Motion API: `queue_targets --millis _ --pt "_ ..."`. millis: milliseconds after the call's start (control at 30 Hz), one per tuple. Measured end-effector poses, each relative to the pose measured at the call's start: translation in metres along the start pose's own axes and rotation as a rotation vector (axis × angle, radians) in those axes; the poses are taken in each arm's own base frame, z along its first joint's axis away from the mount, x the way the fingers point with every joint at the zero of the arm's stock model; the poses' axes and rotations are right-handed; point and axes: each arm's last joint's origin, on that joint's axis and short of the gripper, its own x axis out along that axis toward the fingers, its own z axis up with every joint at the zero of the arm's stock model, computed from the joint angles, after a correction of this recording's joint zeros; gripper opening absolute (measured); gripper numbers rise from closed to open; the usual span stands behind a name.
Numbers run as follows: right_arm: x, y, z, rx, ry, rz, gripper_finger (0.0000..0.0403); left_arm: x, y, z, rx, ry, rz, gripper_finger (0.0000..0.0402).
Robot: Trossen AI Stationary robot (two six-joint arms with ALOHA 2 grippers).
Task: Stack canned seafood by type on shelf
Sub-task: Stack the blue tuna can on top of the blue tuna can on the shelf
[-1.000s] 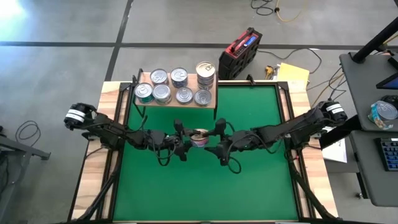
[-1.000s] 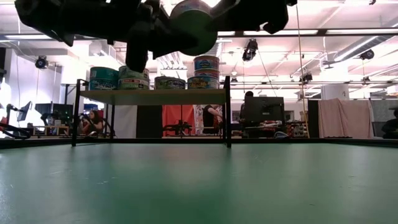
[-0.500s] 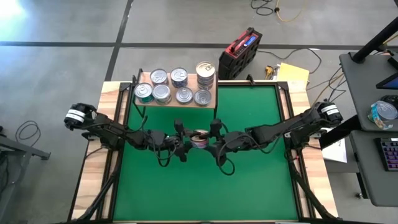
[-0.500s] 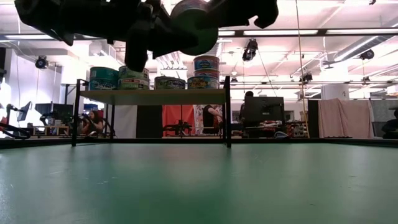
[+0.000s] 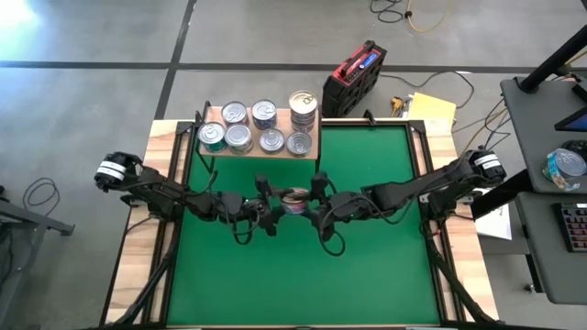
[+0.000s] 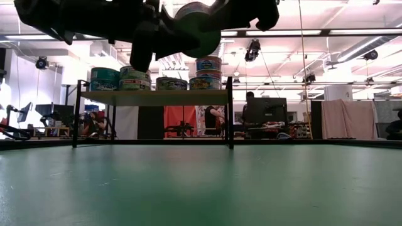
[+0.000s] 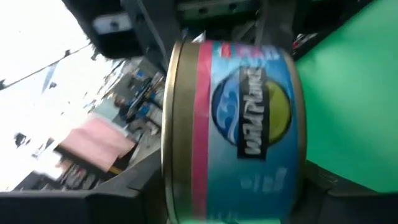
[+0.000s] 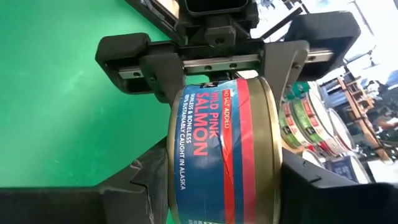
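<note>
The high view looks straight down on the whole bench [image 5: 138, 266], with the shelf [image 5: 260, 126] at its far edge. The low view sits at mat level, facing that shelf [image 6: 154, 96] and the room behind. Both wrist views press close on one salmon can [image 7: 233, 130] from opposite sides, also seen from overhead.

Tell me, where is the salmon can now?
In the high view, the salmon can hangs above mid-mat, between the left gripper and right gripper, just in front of the shelf.
</note>
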Motion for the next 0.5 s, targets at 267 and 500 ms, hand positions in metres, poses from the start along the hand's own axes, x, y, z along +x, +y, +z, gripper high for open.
queue_targets --millis 267,500 --pt "-0.0067 -0.0068 0.0036 -0.003 0.076 -0.022 0.0182 0.0000 0.0005 -0.0024 -0.007 0.052 0.035 0.0223" --pt "-0.0110 -0.0097 0.0036 -0.009 0.135 -0.030 0.0183 -0.0002 0.0014 -0.0035 -0.002 0.082 0.065 0.0254"
